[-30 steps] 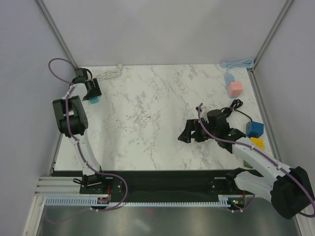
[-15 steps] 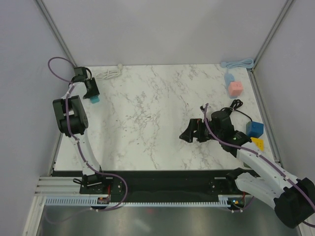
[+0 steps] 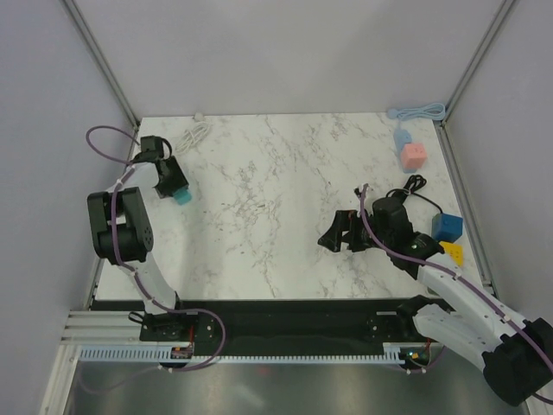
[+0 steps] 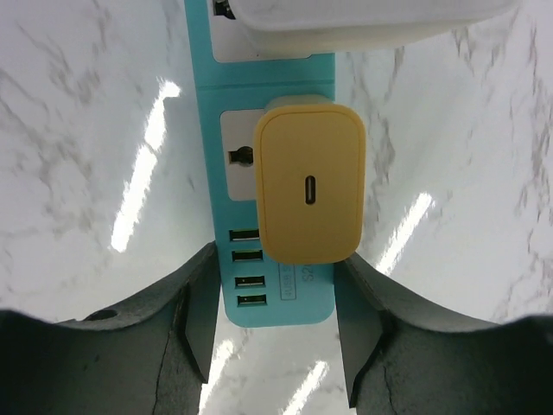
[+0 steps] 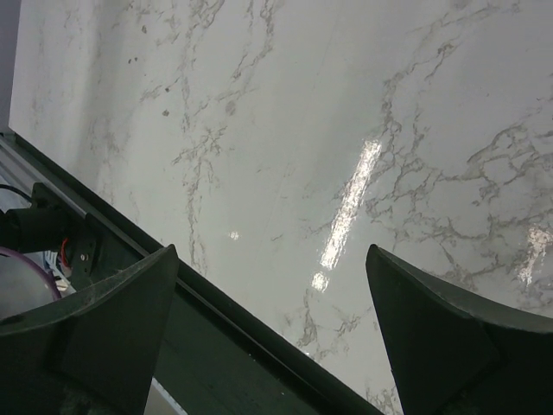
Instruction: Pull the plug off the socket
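Half shut on the end of the blue power strip (image 4: 259,82) with the left gripper (image 4: 276,294) (far left of the table (image 3: 285,173)). Just ahead of those jaws: yellow plug (image 4: 311,186), plugged in, long side pointing away. Wide open, empty, far off: right gripper (image 5: 268,328).

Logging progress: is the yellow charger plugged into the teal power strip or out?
Plugged in: the yellow charger sits flush against the teal power strip, no prongs showing.

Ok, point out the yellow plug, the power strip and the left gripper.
yellow plug (image 4: 309,194): left wrist view, centre of its face.
power strip (image 4: 251,82): left wrist view, blue band between sockets.
left gripper (image 4: 275,324): left wrist view, midway between its fingertips.
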`<state>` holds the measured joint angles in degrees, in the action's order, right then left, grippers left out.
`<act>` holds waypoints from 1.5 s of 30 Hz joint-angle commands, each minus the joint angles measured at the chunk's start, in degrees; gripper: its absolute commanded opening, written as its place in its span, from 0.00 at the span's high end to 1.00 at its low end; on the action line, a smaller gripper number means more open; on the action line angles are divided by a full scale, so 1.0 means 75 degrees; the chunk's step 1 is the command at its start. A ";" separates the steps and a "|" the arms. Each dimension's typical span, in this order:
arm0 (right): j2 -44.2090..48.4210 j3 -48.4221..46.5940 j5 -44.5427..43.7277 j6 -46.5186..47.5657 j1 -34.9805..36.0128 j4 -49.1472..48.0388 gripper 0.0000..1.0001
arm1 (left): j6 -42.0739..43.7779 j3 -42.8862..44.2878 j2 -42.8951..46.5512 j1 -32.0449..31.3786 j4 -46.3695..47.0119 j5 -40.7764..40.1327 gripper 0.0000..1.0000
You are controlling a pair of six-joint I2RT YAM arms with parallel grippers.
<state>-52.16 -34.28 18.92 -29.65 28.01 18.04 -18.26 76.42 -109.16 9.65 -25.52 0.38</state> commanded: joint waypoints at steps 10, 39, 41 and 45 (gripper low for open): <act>-0.0147 0.0294 -0.0050 0.0519 0.0015 -0.0180 0.02 | -0.3563 -0.4759 0.4521 -0.3381 -0.0711 -0.0942 0.98; -0.0861 0.0212 0.0571 0.0813 0.0085 -0.0588 0.02 | -0.4328 -0.4565 0.8296 -0.6608 -0.1543 -0.1046 0.19; -0.1176 0.0118 0.0548 0.0824 0.0225 -0.0694 0.02 | -0.4046 -0.4576 0.8472 -0.6386 -0.1578 -0.1303 0.48; -0.1880 -0.0431 0.0210 0.0836 0.0636 -0.0893 0.02 | -0.3450 -0.4728 0.8532 -0.4692 -0.1333 -0.0277 0.70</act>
<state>-63.57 -33.01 22.13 -24.58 30.79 14.96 -49.89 40.62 -45.19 -32.75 -35.55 -5.39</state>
